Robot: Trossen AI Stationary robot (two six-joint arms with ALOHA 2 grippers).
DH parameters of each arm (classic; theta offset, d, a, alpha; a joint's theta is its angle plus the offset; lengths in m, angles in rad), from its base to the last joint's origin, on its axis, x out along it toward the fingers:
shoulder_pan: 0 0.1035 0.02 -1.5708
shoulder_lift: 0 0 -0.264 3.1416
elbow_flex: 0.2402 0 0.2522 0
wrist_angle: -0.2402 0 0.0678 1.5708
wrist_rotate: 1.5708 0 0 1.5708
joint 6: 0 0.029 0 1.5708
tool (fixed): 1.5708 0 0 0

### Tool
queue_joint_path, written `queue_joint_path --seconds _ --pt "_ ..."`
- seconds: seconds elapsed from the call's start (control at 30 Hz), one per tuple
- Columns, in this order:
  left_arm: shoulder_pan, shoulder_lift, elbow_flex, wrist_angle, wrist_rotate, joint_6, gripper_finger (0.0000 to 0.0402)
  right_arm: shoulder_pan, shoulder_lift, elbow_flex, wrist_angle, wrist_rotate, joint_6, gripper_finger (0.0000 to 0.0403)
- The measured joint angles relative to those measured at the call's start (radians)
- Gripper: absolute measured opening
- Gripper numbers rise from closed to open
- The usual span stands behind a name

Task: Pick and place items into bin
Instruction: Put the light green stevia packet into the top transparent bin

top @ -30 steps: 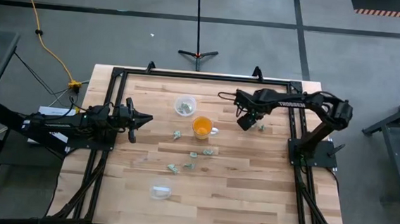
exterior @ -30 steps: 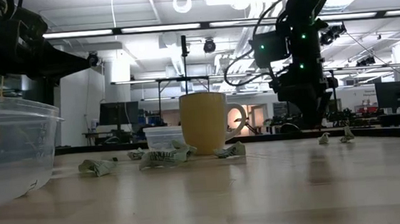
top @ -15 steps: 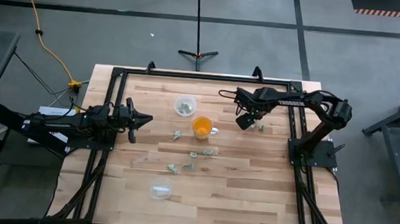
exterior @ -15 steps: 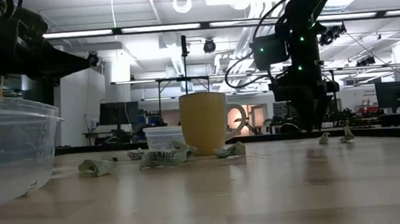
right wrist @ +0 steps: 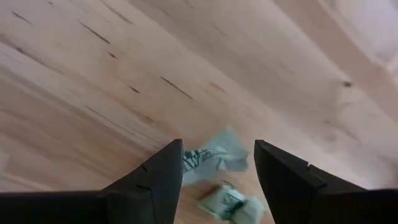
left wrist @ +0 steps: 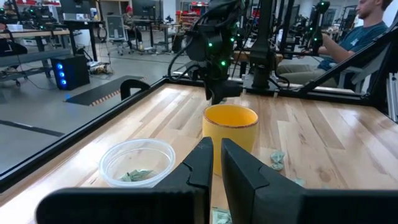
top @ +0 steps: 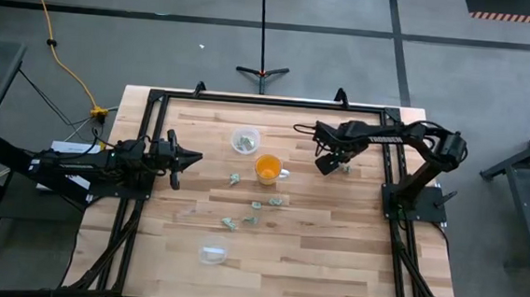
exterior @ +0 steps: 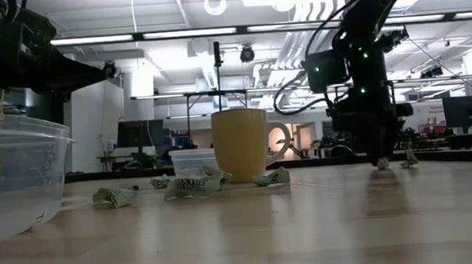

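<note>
Reaching down to the pale wooden tabletop [top: 332,266], the right hand [right wrist: 217,171] stood with fingers spread, straddling a tiny crumpled green-grey piece [right wrist: 214,155] without gripping it; a second scrap [right wrist: 233,202] lay just beside. More pieces [top: 275,202] were scattered near the orange cup [top: 266,169]; some sat in the clear round bin [top: 244,140]. Left hand [left wrist: 214,158] hovered at the tabletop's left side, fingers nearly together, empty.

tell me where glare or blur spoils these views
Low view: ceiling lights glare, leaving the right end effector a dark silhouette; the clear bowl looms soft. Right wrist view: blurred, even on the crumpled piece. Left wrist view: own fingers blurred, orange cup crisp.
</note>
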Motion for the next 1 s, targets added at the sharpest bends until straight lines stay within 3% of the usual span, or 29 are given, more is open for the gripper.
queue_joint_path --seconds 0.4,1.0 --pt "0.000 0.000 0.000 0.000 -0.002 0.000 0.0067 -0.001 -0.001 -0.023 0.001 -0.011 0.007 0.0190" --pt "0.000 0.000 0.000 0.000 -0.002 0.000 0.0067 -0.013 -0.001 -0.023 -0.033 -0.068 0.180 0.0163"
